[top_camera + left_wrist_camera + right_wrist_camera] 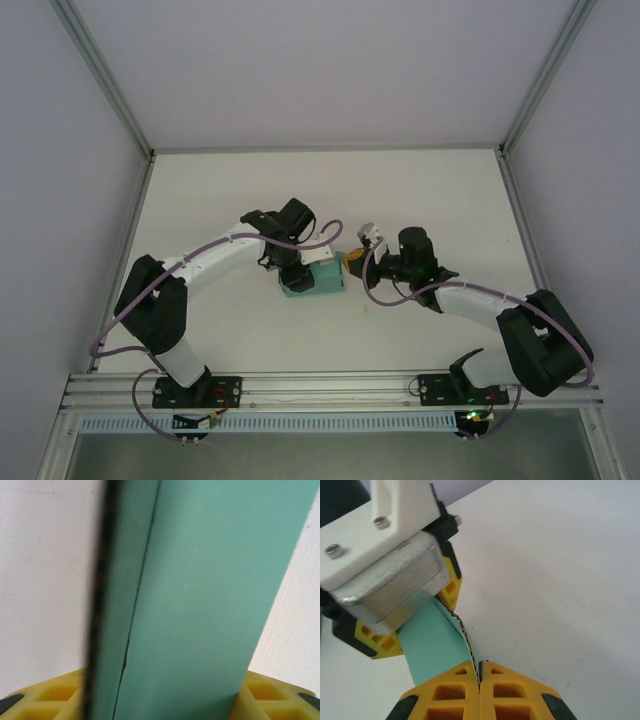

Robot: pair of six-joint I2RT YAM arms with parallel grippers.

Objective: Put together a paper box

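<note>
- One teal-green paper box (322, 281) is seen at the centre of the top view, on the white table (420, 200) between both arms.
- A thin lengthwise seam is shown on its smooth face; a brown fluted edge is exposed in the right wrist view.
- It is clasped by the left gripper's (298, 277) yellow fingers (47, 696).
- Its flap edge is pinched by the clenched right gripper (480, 677).

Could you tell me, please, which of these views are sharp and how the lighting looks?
Top external: evenly lit and sharp, only soft shadows on the table. Left wrist: the box sits so close that it blurs, its dark edge most. Right wrist: crisp on the right pincer, with dull glare on the metal housing above it.
</note>
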